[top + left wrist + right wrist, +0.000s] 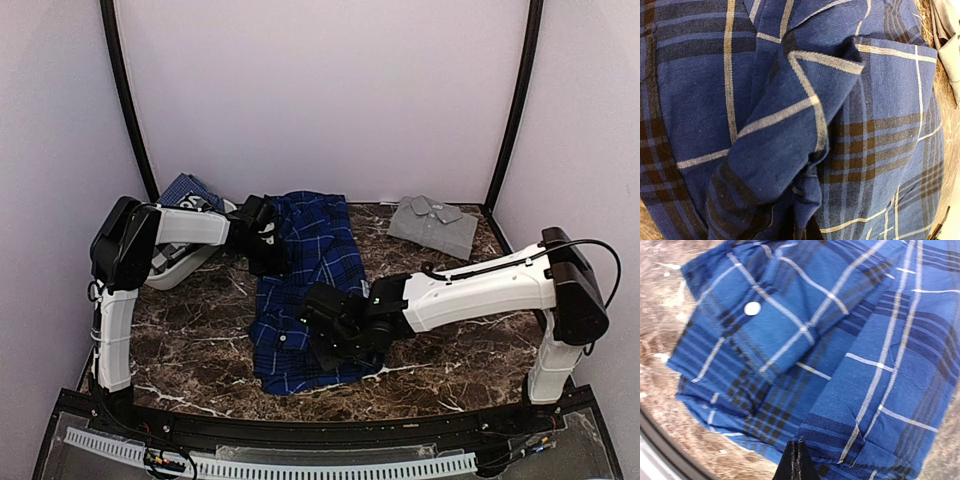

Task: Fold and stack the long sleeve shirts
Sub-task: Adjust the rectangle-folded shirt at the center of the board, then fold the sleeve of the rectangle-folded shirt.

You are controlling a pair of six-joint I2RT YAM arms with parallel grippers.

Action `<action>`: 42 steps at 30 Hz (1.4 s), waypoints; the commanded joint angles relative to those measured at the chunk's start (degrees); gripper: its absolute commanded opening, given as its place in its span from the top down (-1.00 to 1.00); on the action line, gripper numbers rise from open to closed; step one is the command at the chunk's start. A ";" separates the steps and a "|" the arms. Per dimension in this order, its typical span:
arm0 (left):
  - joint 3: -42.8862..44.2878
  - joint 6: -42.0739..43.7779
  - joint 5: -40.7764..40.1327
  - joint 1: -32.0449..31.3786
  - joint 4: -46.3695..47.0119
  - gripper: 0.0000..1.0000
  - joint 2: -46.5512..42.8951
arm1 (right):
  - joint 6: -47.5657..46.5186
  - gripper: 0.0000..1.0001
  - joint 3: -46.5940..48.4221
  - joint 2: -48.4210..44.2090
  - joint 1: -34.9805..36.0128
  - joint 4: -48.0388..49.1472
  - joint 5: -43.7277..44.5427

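The blue and black plaid shirt (300, 285) lies spread on the marble table, partly folded over itself. My left gripper (262, 240) sits at its far left edge. In the left wrist view, plaid cloth (790, 125) fills the frame and a bunch of it runs down into my left gripper (802, 234), which is shut on it with its fingers mostly hidden. My right gripper (335, 335) moves just above the shirt's near right part. Its black fingertips (797, 460) are pressed together at a folded edge of the plaid shirt (880, 390). The grey shirt (432, 224) lies folded at the back right.
A white bin (180, 265) at the back left holds another blue patterned cloth (190, 190). A white button (752, 308) shows on a plaid cuff. Bare marble table (470, 350) lies right of the shirt. The black front rail (320, 425) edges the near side.
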 commanded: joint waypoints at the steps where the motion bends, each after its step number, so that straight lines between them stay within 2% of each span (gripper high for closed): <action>1: -0.93 1.08 -1.62 0.71 -5.04 1.00 2.38 | -0.50 1.00 -0.72 0.30 1.43 5.74 -4.88; 15: 0.60 1.25 -1.08 0.71 -5.93 1.00 2.69 | 1.09 1.00 -11.71 3.00 -0.96 20.71 -13.66; 20: 3.48 3.14 -1.59 0.56 -9.36 1.00 0.74 | 1.14 1.00 -12.13 1.62 -1.31 20.38 -13.32; 21: 4.15 3.47 -2.00 0.43 -10.09 1.00 0.13 | 0.97 0.84 -12.13 0.71 -1.37 20.03 -12.85; 25: 7.08 6.47 -3.26 -0.67 -12.76 1.00 -4.31 | 0.29 0.48 -11.31 -4.53 -2.26 18.69 -11.64; 30: 9.22 12.26 -3.92 -4.25 -14.19 1.00 -10.59 | 0.37 0.12 -12.48 -15.73 -6.34 18.29 -8.97; 35: 9.43 18.28 -2.46 -9.44 -14.19 1.00 -15.50 | 1.51 0.03 -17.92 -26.44 -15.06 19.29 -6.47; 42: 10.28 22.21 9.47 -16.71 -18.78 1.00 -15.38 | 2.82 -0.01 -24.77 -35.53 -25.05 21.25 -7.42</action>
